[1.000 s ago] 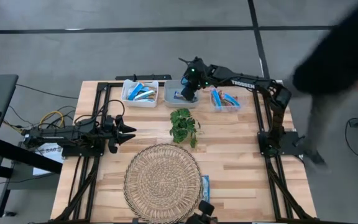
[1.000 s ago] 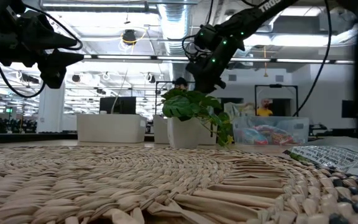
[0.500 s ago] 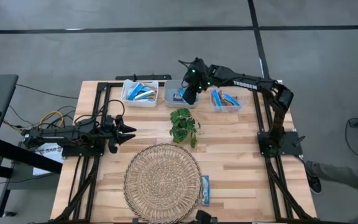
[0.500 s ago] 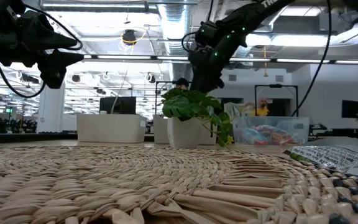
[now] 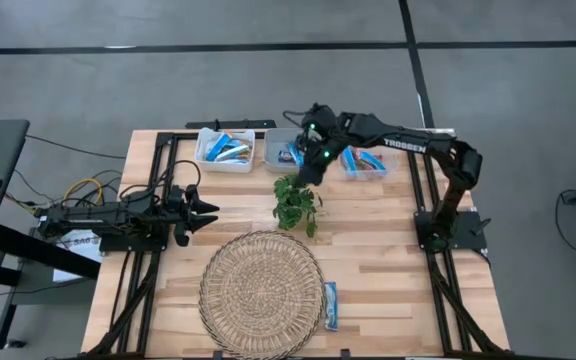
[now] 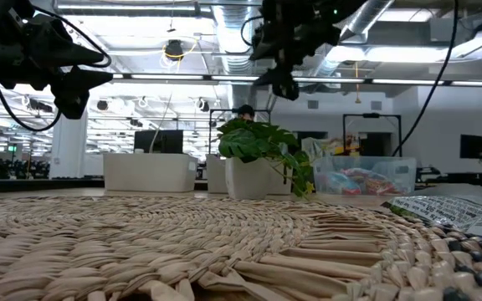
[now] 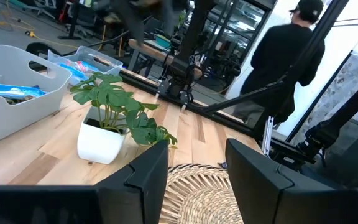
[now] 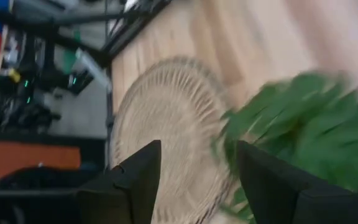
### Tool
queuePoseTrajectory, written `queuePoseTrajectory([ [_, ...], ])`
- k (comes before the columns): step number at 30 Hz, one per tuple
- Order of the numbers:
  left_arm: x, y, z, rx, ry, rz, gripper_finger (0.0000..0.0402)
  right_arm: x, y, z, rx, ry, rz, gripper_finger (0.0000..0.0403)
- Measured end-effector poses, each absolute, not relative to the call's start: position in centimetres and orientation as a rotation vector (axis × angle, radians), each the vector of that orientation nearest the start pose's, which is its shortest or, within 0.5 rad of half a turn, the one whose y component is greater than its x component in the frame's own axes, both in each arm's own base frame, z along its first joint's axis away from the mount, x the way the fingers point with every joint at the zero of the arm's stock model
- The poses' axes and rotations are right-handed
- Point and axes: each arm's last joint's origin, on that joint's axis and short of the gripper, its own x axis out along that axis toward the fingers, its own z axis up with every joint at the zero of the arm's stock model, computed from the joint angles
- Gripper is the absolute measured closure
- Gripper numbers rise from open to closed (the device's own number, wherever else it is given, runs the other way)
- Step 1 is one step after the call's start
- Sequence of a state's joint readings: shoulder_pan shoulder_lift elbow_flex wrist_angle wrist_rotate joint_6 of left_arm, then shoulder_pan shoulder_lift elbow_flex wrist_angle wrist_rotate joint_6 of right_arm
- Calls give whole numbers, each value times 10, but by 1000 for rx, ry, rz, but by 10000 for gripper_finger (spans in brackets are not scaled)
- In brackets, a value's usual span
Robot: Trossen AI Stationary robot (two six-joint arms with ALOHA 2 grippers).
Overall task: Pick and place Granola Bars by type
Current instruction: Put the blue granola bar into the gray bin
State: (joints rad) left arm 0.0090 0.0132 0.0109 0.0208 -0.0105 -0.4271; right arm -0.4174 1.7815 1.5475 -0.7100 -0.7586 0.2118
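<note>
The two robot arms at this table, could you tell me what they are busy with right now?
They are sorting granola bars into three bins at the table's far edge. The right gripper hangs open and empty above the small potted plant, just in front of the middle bin. One blue granola bar lies on the table beside the woven mat. The left gripper waits open at the left side, holding nothing.

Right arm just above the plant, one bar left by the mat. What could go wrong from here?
1. The right gripper, open and empty, hangs right over the plant; a low sweep toward the loose bar might clip leaves or tip the pot.
2. That bar lies tight against the woven mat, so a finger may catch the mat's rim.
3. The left gripper waits open at the left side, little risk.
</note>
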Motion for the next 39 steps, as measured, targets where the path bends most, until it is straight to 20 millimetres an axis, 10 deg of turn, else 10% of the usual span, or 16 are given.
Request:
queuePoseTrajectory([
  [9,98,1,168,-427,-23,15,248,357,-62,281,683,1054,351,221],
  [19,98,1,168,-427,-23,15,248,315,25,244,568,1309,163,216],
  [39,98,1,168,-427,-23,15,248,301,130,184,1116,1338,-445,193],
])
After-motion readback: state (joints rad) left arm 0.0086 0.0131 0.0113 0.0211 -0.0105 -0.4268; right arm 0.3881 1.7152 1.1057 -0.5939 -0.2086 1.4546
